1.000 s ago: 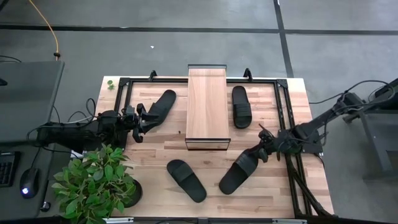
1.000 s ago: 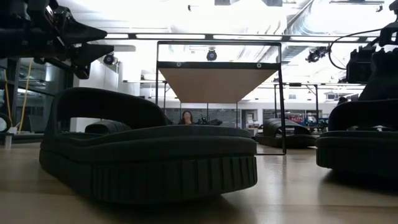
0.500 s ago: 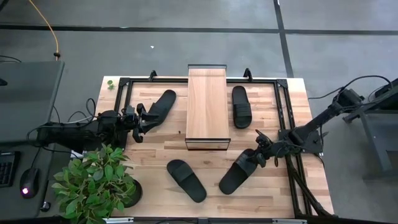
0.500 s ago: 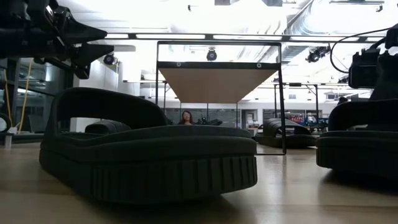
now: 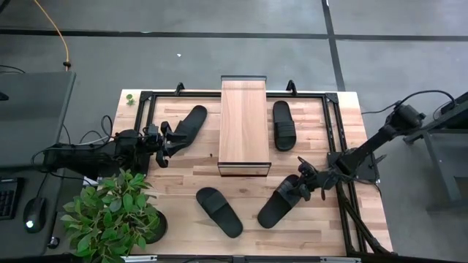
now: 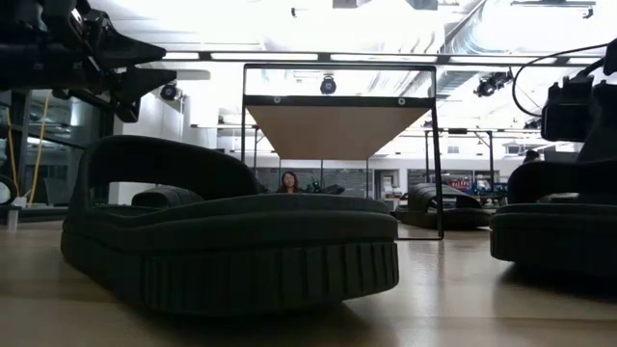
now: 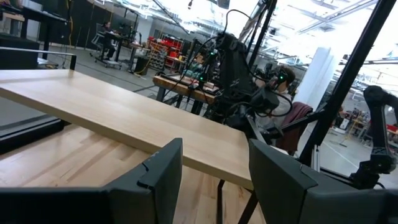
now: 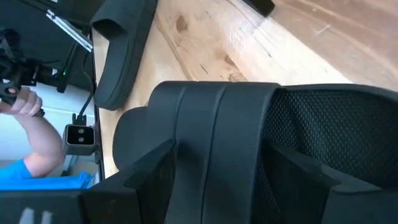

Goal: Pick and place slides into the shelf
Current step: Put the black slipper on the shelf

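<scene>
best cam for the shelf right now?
High view: the shelf shows whole from above, slides on both sides. Low view sees only its plank underside and frame; left wrist view shows part of the plank; right wrist view shows only a bit of its frame.

The butcher-block table (image 5: 183,175) carries the shelf (image 5: 244,124), four slides (image 5: 219,211) and a plant (image 5: 113,215).

Four slides plain black: left rear (image 5: 189,125), right rear (image 5: 284,125), front centre (image 5: 219,211), front right (image 5: 274,206). Front-right footbed shows fine mesh texture (image 8: 336,134). Shelf (image 5: 244,124) top light wood, frame dark. Tabletop (image 5: 183,174) pale butcher-block stripes. Plant (image 5: 113,215) green. Arms dark; floor grey. Person's sleeve (image 8: 37,180) blue.
</scene>
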Available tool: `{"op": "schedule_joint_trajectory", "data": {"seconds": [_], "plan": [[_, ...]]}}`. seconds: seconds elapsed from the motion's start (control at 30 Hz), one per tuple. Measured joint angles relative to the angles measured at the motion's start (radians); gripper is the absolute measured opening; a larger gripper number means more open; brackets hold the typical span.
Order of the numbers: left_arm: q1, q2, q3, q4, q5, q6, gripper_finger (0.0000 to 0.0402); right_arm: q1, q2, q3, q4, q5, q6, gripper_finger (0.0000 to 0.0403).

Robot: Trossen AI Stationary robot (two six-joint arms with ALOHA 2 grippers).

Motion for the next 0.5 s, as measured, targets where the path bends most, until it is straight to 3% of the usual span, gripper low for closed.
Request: {"op": "schedule_joint_trajectory", "data": {"seconds": [0.5], "plan": [[0.000, 0.000, 0.000, 0.000, -0.027, 0.000, 0.0168, 0.000, 0.023, 0.000, 0.020, -0.011, -0.008, 0.0226]]}}
